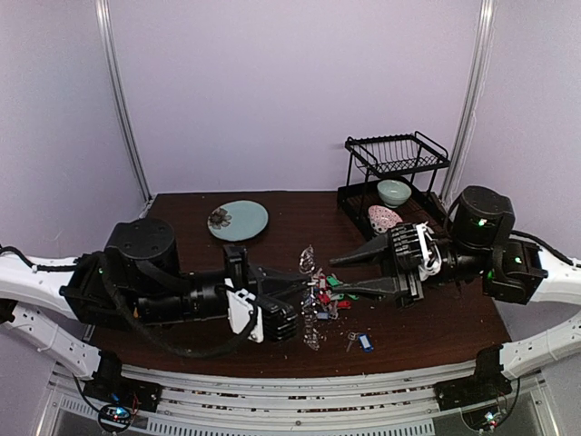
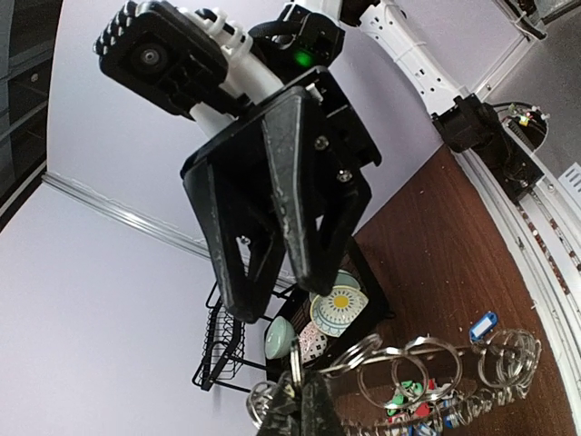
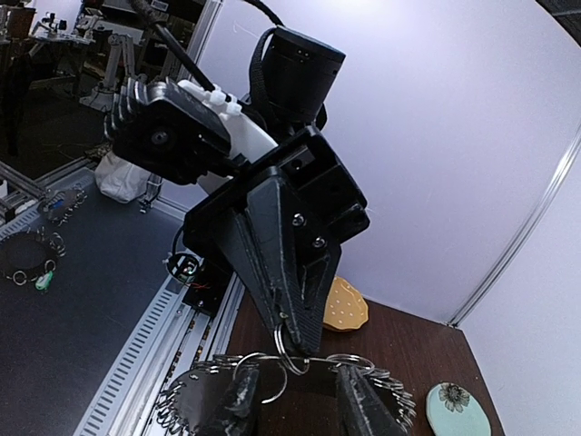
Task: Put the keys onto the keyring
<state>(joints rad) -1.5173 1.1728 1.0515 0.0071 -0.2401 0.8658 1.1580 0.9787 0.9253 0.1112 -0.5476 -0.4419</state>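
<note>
Above the table (image 1: 436,327), left jaws pinch the keyring (image 1: 310,318), edge-up; right jaws gape.

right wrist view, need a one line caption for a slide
The left hand pinches the ring-fringed keyring while the open right hand faces it up close.

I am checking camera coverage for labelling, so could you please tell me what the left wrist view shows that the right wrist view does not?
Only the left wrist view shows the black dish rack holding bowls and a blue-tagged key on the table. Only the right wrist view shows a teal plate and a yellow round object. Both show the keyring, the left gripper shut on it, the right gripper with jaws apart, and the table.
</note>
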